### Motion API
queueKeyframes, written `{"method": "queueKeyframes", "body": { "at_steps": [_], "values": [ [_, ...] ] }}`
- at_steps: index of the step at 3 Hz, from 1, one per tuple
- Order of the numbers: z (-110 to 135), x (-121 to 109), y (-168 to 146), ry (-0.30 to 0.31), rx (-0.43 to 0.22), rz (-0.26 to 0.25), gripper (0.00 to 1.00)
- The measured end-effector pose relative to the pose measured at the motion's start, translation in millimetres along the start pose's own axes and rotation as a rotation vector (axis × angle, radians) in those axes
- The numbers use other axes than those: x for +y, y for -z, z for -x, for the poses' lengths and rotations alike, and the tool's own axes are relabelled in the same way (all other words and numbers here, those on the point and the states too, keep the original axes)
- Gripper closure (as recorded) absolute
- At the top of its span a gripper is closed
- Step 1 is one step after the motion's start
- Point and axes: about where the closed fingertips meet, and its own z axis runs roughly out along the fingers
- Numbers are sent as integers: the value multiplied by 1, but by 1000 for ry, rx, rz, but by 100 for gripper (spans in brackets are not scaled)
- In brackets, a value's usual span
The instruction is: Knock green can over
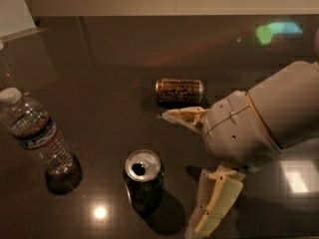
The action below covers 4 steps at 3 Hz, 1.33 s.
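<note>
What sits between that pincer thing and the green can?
Nothing: the camera view shows only a bare stretch of dark table between the open pincer, on the right, and the upright green can.

Gripper point(179, 174) sits right of centre, in the lower half of the view. Arm point(294, 103) comes in from the right edge: white rounded casing, angled down and to the left. Wrist point(234, 133) is a bulbous pale housing with seam lines and small holes. Two cream fingers point(187, 118) are spread wide apart. The upper finger points left, roughly level, and tapers to a tip. Lower finger point(214, 203) points down-left with its ribbed inner pad showing and its tip at the bottom edge of the view. Both fingers splay outward from the wrist.
</note>
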Motion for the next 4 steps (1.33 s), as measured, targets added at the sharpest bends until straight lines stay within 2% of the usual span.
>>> {"method": "queueKeyframes", "body": {
  "at_steps": [3, 4],
  "values": [
    [9, -14, -38, 18, -61, -3, 0],
    [8, -11, -47, 14, -66, 11, 16]
  ]
}}
